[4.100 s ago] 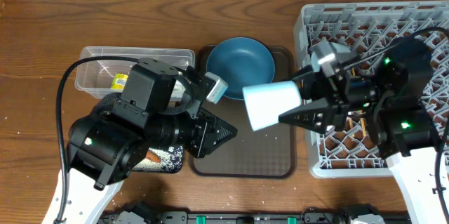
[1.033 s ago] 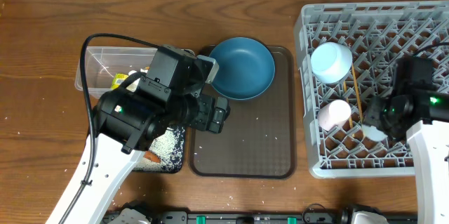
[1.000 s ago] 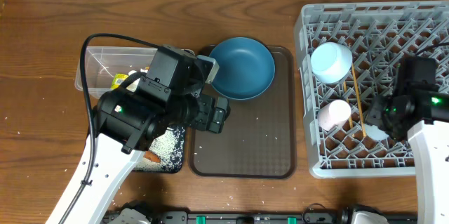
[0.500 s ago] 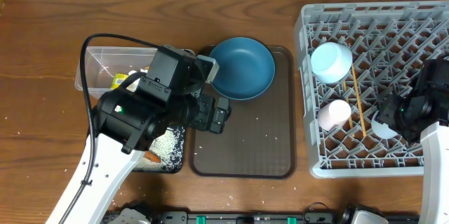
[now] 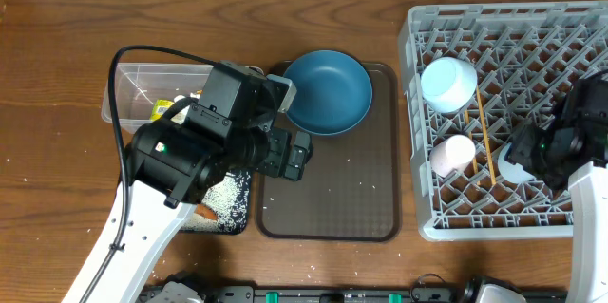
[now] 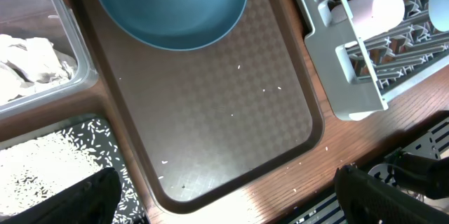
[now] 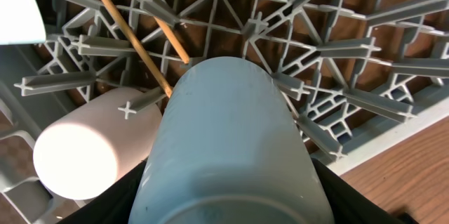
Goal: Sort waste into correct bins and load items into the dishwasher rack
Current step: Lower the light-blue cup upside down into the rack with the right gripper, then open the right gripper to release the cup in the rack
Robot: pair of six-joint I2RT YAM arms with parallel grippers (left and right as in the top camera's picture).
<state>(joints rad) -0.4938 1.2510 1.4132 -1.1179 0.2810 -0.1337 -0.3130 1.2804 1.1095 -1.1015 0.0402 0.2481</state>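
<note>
your right gripper (image 7: 228, 196) is clenched on the light blue cup (image 7: 224, 140), fingers on both its flanks, over the near corner of the dishwasher rack (image 5: 570, 28). the cup is smooth and pale; its lower end is cut off at the bottom of the wrist view. just beside it the white cup (image 7: 77, 157) lies on its side among the pegs, with the chopsticks (image 5: 484, 137) slanting past and the light blue bowl (image 5: 448, 83) farther back.

your left gripper (image 6: 226, 175) is released, jaws wide and holding nothing, above the brown tray (image 5: 361, 198). that tray carries the dark blue plate (image 5: 328, 92) and a few stray grains. the clear tub (image 5: 142, 75) holds the tissue (image 6: 28, 59) and the wrapper (image 5: 163, 109). the black tray (image 5: 247, 219) holds rice (image 5: 226, 210) and the carrot (image 5: 204, 214), though your left arm hides most of it from overhead.
</note>
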